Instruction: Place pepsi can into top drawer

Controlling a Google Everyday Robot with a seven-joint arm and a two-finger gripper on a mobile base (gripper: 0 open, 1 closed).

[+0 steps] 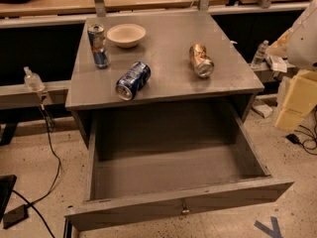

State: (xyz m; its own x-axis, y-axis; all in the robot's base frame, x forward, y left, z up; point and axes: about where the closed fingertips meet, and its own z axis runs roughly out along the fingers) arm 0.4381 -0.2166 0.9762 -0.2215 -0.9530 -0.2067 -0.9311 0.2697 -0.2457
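Observation:
The pepsi can (132, 80), dark blue with white markings and silver ends, lies on its side near the front left of the grey cabinet's top (168, 53). The top drawer (173, 205) is pulled wide open below it; its inside is bare, and a small metal knob (185, 209) sits at the centre of its front panel. My gripper is in view. Its yellow fingers and a white rounded part (303, 33) of my arm show at the right edge.
On the cabinet top, a slim blue-silver-red can (98, 45) stands at the back left, next to a white bowl (126, 34). A gold can (201, 60) lies on its side at the right. Cables are on the floor.

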